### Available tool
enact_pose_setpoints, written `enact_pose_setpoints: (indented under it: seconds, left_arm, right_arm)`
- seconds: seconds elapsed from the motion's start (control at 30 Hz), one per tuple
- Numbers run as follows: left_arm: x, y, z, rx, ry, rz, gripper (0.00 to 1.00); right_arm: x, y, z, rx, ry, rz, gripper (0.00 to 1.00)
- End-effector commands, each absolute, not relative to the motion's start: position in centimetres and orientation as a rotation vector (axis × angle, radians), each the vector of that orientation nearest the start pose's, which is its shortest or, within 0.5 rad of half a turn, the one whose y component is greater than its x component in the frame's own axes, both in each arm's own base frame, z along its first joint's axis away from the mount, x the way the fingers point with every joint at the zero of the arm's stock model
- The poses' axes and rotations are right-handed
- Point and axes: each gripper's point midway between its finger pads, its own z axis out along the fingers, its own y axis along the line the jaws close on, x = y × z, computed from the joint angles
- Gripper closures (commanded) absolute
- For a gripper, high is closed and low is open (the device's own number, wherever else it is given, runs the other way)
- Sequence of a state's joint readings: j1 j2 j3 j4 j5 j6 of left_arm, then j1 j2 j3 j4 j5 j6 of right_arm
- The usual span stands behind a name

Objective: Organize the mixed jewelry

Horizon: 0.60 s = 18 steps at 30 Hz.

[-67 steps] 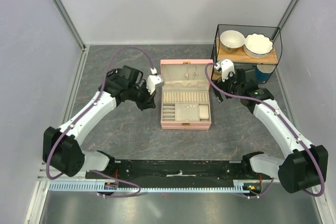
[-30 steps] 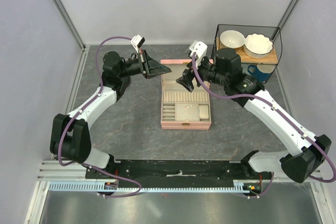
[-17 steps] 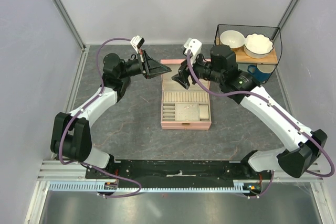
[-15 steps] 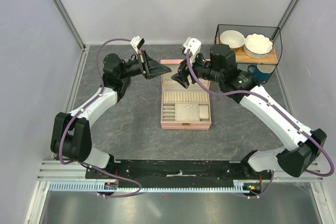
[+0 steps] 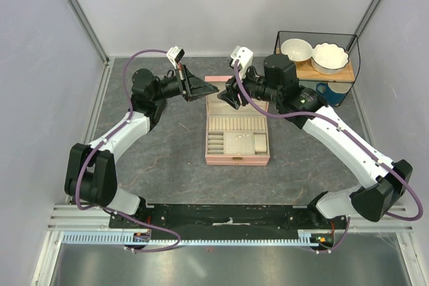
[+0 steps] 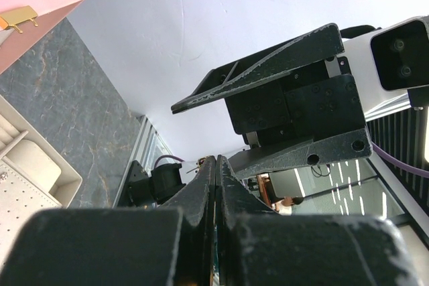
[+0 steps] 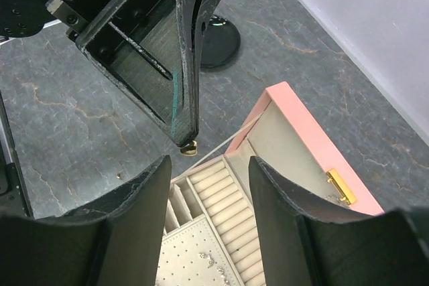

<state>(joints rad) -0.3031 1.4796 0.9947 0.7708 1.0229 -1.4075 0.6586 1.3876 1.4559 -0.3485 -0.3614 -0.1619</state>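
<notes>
1. Mixed jewelry [image 7: 209,260] is mid-sort: pale pieces lie on the dotted pad of the pink box [image 7: 320,135], one speck [image 7: 120,176] sits on the counter [image 7: 80,132], and a gold piece [image 7: 190,145] hangs above the open box.
2. Left hand [image 7: 190,135], pinched tight, holds that gold piece at its very tips; a thin pale strand runs from the box's side to the lid.
3. Right hand [image 7: 211,162], fingers moderately apart and empty, faces the piece from just beside it.
4. This looks like a hand-to-hand pass; next, the right hand must close squarely on the tiny piece before the left lets go.
</notes>
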Motion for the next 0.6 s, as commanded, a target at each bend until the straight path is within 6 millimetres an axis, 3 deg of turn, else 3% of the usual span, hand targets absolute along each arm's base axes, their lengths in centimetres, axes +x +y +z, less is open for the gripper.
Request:
enact_pose_setpoints:
  seconds: [0.0, 0.57]
  left_arm:
    - [30.17, -27.15, 35.43, 0.170, 1.737, -1.972, 0.98]
    - [30.06, -27.17, 35.07, 0.168, 1.749, -1.965, 0.98]
  right_arm:
    - [30.56, 31.35, 36.86, -0.966, 1.554, 0.702, 0.44]
    - [30.79, 31.65, 37.14, -0.960, 1.555, 0.712, 0.43]
